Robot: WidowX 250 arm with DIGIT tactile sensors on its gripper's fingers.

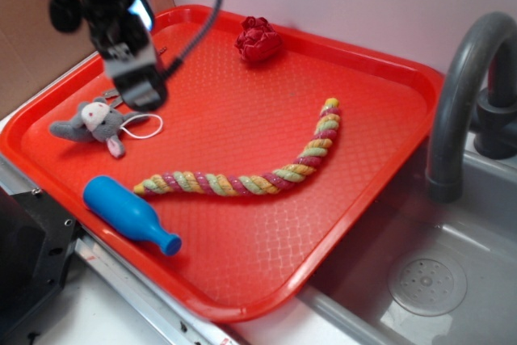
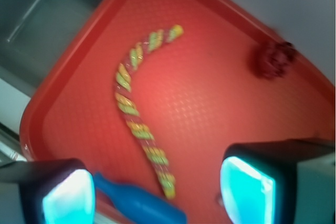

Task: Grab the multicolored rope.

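The multicolored rope (image 1: 266, 169) lies in a long curve across the middle of the red tray (image 1: 355, 224), twisted in pink, yellow and pale green. In the wrist view the rope (image 2: 137, 124) runs from the upper middle down to between the fingers. My gripper (image 1: 139, 86) hangs above the tray's left part, over the left end of the rope. In the wrist view my gripper (image 2: 157, 192) is open and empty, its pads (image 2: 247, 192) glowing cyan at either side.
A blue bottle (image 1: 129, 214) lies near the tray's front left edge, close to the rope's left end. A dark red fabric ball (image 1: 258, 39) sits at the tray's back. A grey faucet (image 1: 464, 94) and sink (image 1: 420, 280) are on the right.
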